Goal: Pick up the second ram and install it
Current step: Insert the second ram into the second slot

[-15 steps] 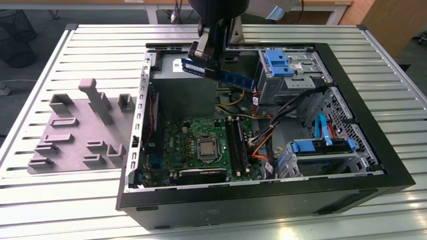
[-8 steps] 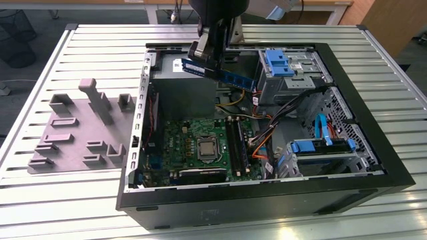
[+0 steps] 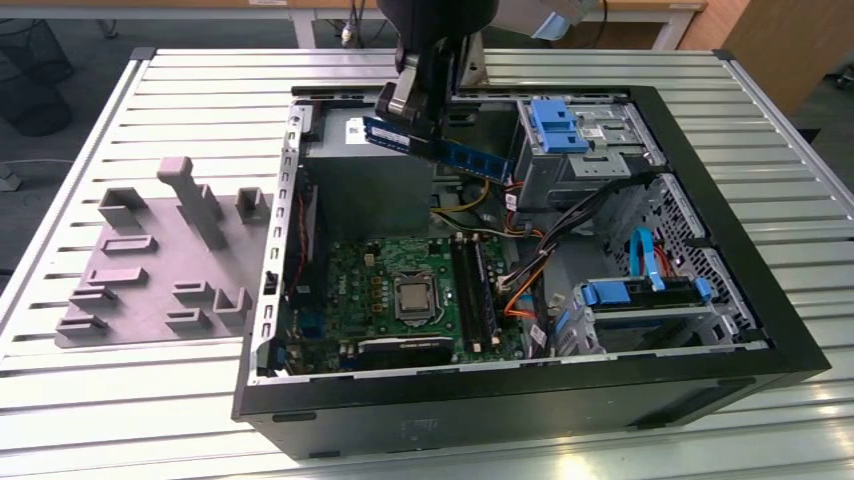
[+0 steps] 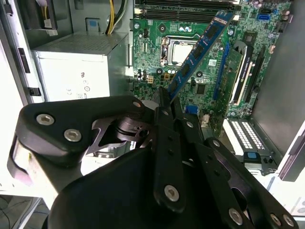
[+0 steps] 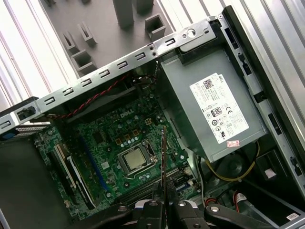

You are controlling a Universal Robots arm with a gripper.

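**Second ram gripped, held over open case**

Second ram (image 3: 454,152) aloft above the open computer case (image 3: 534,395), over the far part of its interior, near the power supply (image 3: 363,178). Blue-green stick, row of dark chips along its face. Long axis running across the case toward the exterior view's right. Touching nothing but the fingers. Not seated in any slot.

Gripper (image 3: 416,128) closed on the stick, pinching it near its middle. One end of the stick jutting free toward a blue drive caddy (image 3: 554,125).

In the second wrist view, second ram (image 4: 200,50) seen reaching away from the gripper (image 4: 167,100), with the motherboard (image 4: 157,52) beneath. In the first wrist view, second ram (image 5: 163,157) seen edge-on as a thin line rising from the gripper (image 5: 163,205), with the processor socket (image 5: 135,160) and the power supply (image 5: 209,109) below.

Motherboard flat on the case floor, well below the stick. Long black memory slots (image 3: 474,290) just beside the processor socket on the exterior view's right. Green module (image 4: 233,71) standing in one of them in the second wrist view.

Grey fixture plate (image 3: 147,265) with its blocks on the slatted table (image 3: 80,400), outside the case on the exterior view's left, well apart from the gripper.
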